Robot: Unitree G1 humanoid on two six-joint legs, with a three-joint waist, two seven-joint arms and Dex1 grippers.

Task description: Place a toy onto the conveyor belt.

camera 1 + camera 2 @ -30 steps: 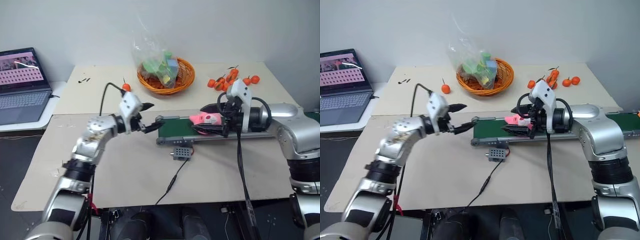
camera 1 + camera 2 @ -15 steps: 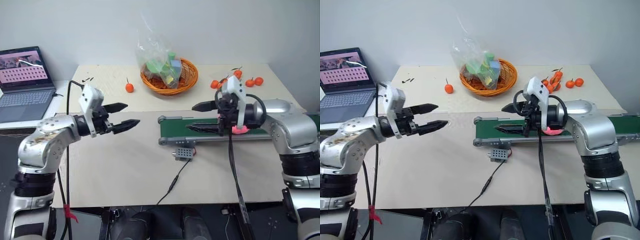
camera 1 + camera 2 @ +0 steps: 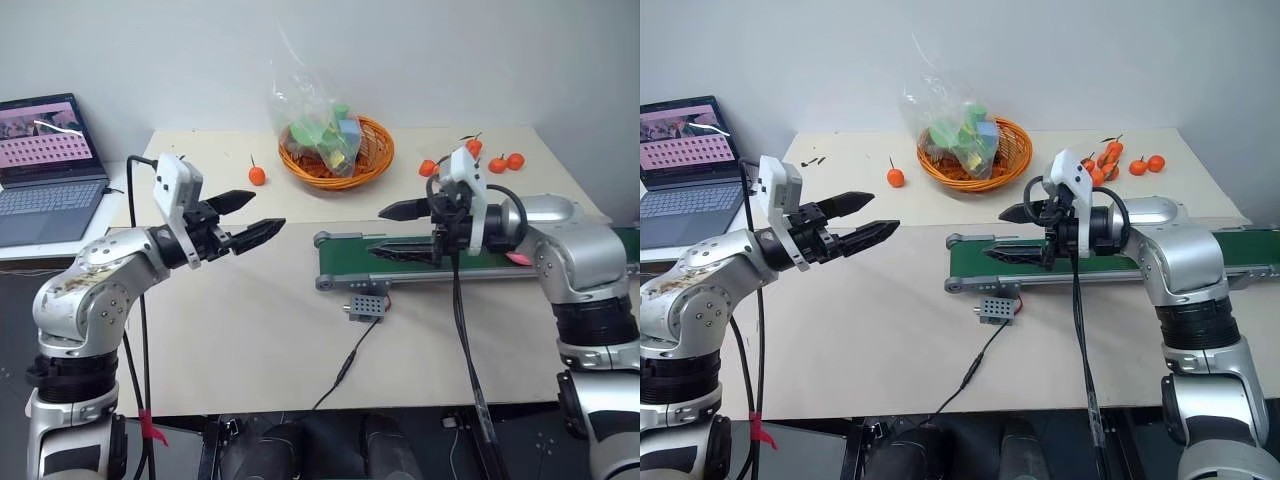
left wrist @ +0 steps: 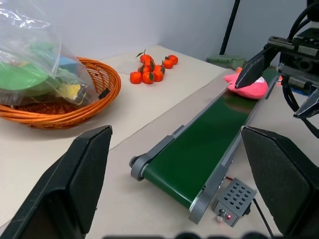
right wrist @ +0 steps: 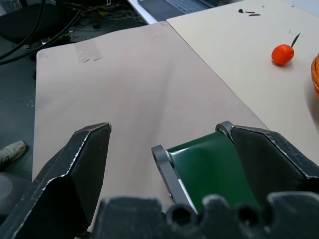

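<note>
The pink toy (image 4: 254,90) lies on the dark-green conveyor belt (image 4: 198,149), well along from its near roller. In the left eye view just a pink edge of the toy (image 3: 518,258) peeks out behind my right forearm. My right gripper (image 3: 376,232) hovers open and empty over the belt's (image 3: 345,262) left end, pointing left. My left gripper (image 3: 268,211) is open and empty too, held above the table to the left of the belt and apart from it. The right wrist view looks past its fingers (image 5: 79,164) at the belt's end roller (image 5: 199,159).
An orange basket (image 3: 370,160) holding a clear bag of green and blue toys stands at the back. Small orange fruits (image 3: 470,160) lie back right, with a single one (image 3: 257,175) back left. A grey perforated box (image 3: 367,303) with a cable sits before the belt. A laptop (image 3: 45,165) is far left.
The toy, between my right gripper's fingers a second ago, has travelled right along the belt to behind my right forearm. My left gripper drew back left from the belt's end and rose.
</note>
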